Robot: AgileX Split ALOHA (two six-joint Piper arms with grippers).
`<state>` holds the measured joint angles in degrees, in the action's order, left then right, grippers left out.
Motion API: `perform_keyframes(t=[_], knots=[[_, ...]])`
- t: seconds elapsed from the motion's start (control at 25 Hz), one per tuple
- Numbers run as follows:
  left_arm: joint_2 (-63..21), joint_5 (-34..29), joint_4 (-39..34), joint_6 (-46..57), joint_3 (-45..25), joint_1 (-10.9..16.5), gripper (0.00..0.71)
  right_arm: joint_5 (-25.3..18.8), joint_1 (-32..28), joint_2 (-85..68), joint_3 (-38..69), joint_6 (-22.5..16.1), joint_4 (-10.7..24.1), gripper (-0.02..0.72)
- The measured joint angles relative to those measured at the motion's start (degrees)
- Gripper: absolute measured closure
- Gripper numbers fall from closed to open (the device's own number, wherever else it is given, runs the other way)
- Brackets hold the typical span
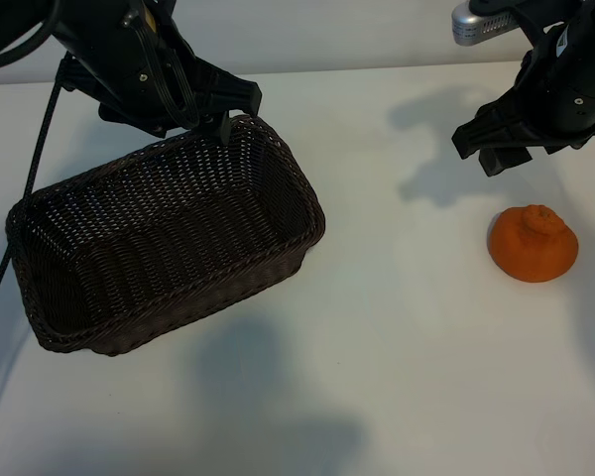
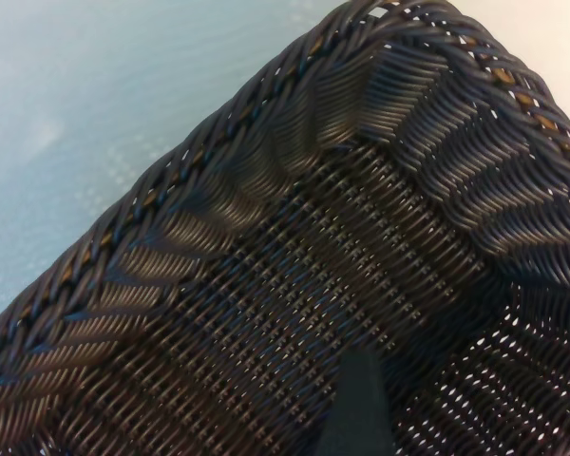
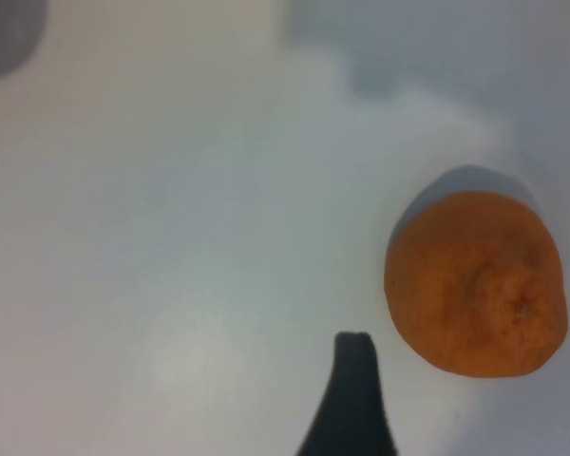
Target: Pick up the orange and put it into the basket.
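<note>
Your right claw (image 1: 496, 147) hangs above the table (image 1: 397, 327), jaws spread wide and holding nothing. The orange (image 1: 533, 244) sits on the table just below and slightly to the right of that claw in the exterior view, nearer the camera. It is round with a knob on top, so it has no useful long axis; any jaw angle should serve. The right wrist view shows the orange (image 3: 475, 283) off to one side of the single visible fingertip (image 3: 353, 356), not between the jaws, so you will likely need a short sideways shift before lowering.

The right arm is clearly the nearer one. Your left claw (image 1: 203, 109) hovers at the far rim of the basket (image 1: 40, 317), well apart from the fruit; its jaws look open and empty, though the exterior view shows them poorly. The left wrist view shows the woven inside and rim of the basket (image 2: 266, 285), some table beyond it and one fingertip (image 2: 359, 399).

The table is plain, white and flat. Nothing lies between the orange and the basket, which stands empty on the left side.
</note>
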<state>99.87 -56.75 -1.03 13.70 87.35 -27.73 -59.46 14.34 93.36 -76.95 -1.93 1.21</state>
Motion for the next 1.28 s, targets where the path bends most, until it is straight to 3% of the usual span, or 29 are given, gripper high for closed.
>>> perform_keyframes(t=[0.72, 1.28], knots=[[0.0, 0.0, 0.0, 0.0, 0.0, 0.0, 0.120, 0.0, 0.0, 0.0, 0.0, 0.0, 0.0, 0.129], [0.0, 3.8, 0.0, 0.0, 0.0, 0.0, 0.120, 0.0, 0.0, 0.0, 0.0, 0.0, 0.0, 0.129]])
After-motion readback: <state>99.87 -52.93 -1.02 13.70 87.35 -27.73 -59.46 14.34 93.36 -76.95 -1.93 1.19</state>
